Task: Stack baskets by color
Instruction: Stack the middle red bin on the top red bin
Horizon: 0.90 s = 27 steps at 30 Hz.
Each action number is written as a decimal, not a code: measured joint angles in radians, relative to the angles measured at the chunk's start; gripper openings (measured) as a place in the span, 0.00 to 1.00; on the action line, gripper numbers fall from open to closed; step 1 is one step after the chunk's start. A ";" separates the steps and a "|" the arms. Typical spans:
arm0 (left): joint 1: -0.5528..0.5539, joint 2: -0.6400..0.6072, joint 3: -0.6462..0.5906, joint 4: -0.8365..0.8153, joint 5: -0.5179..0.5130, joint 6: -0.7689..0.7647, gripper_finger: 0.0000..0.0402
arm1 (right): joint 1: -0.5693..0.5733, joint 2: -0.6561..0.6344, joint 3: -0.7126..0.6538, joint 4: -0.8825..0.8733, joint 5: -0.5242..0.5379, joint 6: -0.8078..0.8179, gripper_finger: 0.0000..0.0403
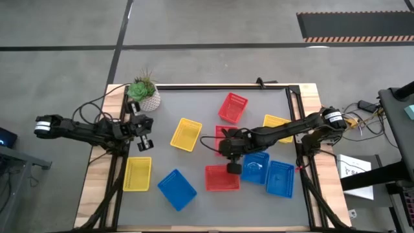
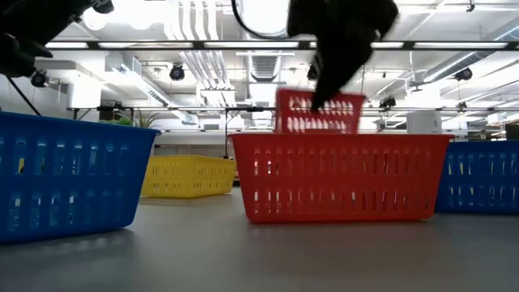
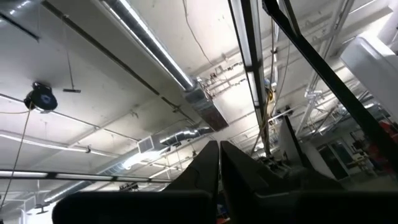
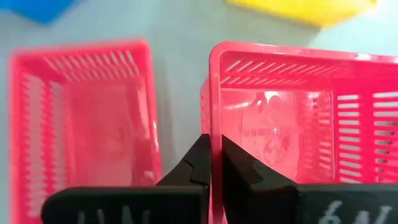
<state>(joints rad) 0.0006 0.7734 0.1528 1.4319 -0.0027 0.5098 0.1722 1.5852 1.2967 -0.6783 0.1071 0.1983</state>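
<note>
Nearest you, a red basket (image 2: 345,177) sits on the table (image 1: 200,204). Just behind it, your right gripper (image 4: 211,165) is clamped on the rim of a second red basket (image 4: 298,118), lifted. Farther left, your left gripper (image 3: 219,163) waits near the plant (image 1: 143,92), fingers together, empty.

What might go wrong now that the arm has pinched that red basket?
The right tool pinches only the thin rim of a red perforated plastic basket, so it may slip or tilt when lifted. A second red basket and a blue basket lie close by and might get knocked.
</note>
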 joint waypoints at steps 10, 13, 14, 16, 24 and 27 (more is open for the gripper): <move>0.000 0.012 -0.016 -0.005 0.000 0.000 0.00 | -0.026 0.002 0.260 -0.174 0.307 0.077 0.02; 0.000 0.011 -0.019 -0.003 0.000 0.000 0.00 | -0.073 0.002 0.296 -0.226 0.340 0.131 0.02; 0.000 0.011 -0.021 -0.002 0.000 0.000 0.00 | -0.092 0.002 0.300 -0.237 0.339 0.148 0.02; 0.000 0.011 -0.024 -0.002 0.000 0.001 0.00 | -0.128 0.003 0.301 -0.243 0.339 0.157 0.02; 0.000 0.009 -0.027 -0.002 -0.003 0.004 0.00 | -0.253 0.003 0.293 -0.257 0.338 0.159 0.02; 0.000 0.009 -0.027 -0.001 -0.004 0.025 0.00 | -0.275 0.030 0.296 -0.244 0.320 0.147 0.02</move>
<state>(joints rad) 0.0002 0.7822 0.1261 1.4307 -0.0063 0.5352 -0.1031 1.6157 1.5929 -0.9228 0.4273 0.3450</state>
